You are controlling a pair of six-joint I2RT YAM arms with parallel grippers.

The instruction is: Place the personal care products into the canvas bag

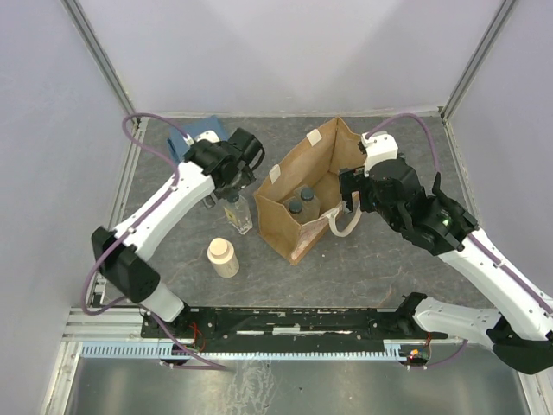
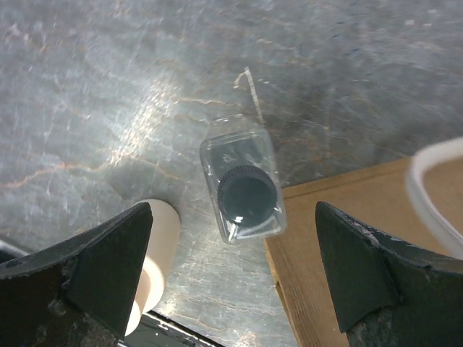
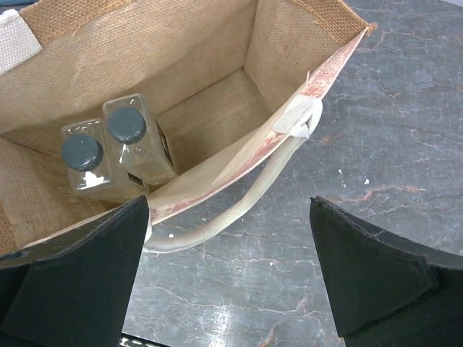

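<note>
Because two clear bottles (image 3: 119, 148) already stand in the bag (image 1: 275, 216), the left gripper (image 2: 233, 208) hangs, jaws wide apart, over the third bottle (image 2: 242, 184) just left of it. The cream bottle (image 1: 224, 258) sits nearer. The right gripper (image 3: 228, 204), jaws apart and empty, hovers at the bag's right edge.

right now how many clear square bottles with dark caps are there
3 clear square bottles: two stand side by side inside the tan canvas bag; the third stands on the grey table beside it. None seems hidden.
</note>
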